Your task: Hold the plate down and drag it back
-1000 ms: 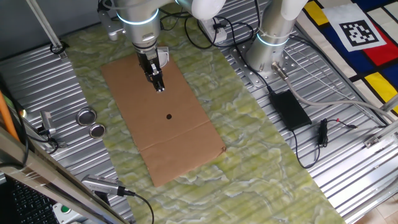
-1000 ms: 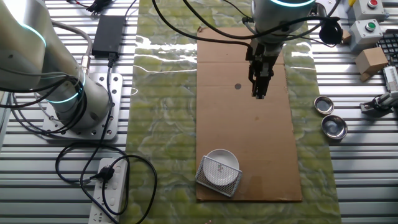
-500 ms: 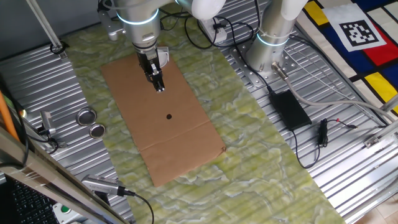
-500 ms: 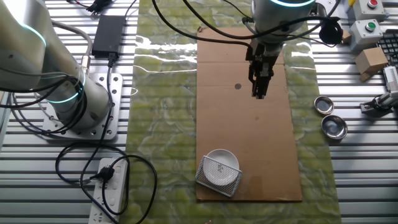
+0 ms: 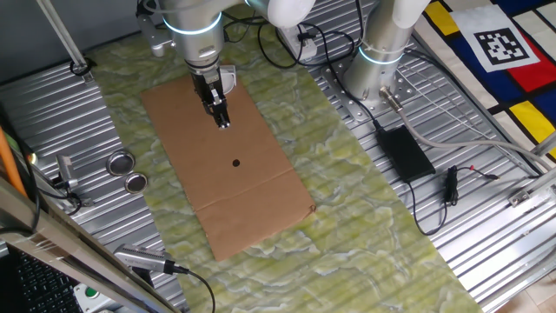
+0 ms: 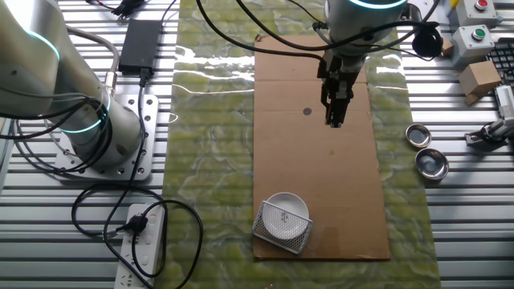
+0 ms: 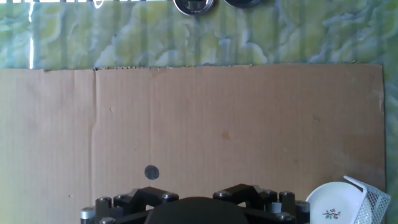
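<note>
Plate not yet reached; the whole press-and-drag is judged still to be done.

The gripper (image 6: 335, 120) is held upright above the cardboard sheet (image 6: 321, 160), fingers pointed straight down and seen drawn together on nothing. The plate (image 6: 286, 215) is seen well apart from it, at the sheet's far end, resting against a white mesh basket (image 6: 283, 231), untouched.

Ribbed metal table (image 5: 486, 261) under green marbled mat (image 5: 365, 217).
</note>
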Tool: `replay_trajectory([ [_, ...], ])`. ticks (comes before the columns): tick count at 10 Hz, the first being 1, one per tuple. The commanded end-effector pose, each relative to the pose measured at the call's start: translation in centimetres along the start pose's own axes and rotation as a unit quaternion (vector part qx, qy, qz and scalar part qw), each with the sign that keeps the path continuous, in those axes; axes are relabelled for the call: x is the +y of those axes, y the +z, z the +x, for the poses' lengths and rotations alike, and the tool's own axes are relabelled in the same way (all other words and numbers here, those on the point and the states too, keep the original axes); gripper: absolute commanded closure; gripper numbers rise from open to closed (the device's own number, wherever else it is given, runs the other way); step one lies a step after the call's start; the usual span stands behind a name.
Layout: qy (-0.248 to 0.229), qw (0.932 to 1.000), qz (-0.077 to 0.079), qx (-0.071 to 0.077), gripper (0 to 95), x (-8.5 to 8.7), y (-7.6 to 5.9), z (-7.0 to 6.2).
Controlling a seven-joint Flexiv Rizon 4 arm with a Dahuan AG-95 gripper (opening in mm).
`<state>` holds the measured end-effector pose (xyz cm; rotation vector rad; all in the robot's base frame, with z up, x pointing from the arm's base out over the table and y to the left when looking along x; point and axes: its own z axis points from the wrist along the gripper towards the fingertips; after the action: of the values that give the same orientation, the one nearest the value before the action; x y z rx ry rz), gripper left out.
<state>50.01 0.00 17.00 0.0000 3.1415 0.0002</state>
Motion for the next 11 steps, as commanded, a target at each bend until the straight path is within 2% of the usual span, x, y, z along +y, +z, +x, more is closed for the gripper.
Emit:
replay_trajectory([
  [1,-0.202,0.9793,-0.011,0.009,95.0,0.00,0.00,0.01],
  [7,-0.204,0.9790,-0.009,0.010,95.0,0.00,0.00,0.01],
  [10,-0.217,0.9759,-0.011,0.017,95.0,-0.05,0.09,0.00],
  [11,-0.230,0.9730,-0.010,0.019,95.0,-0.57,0.49,0.00],
])
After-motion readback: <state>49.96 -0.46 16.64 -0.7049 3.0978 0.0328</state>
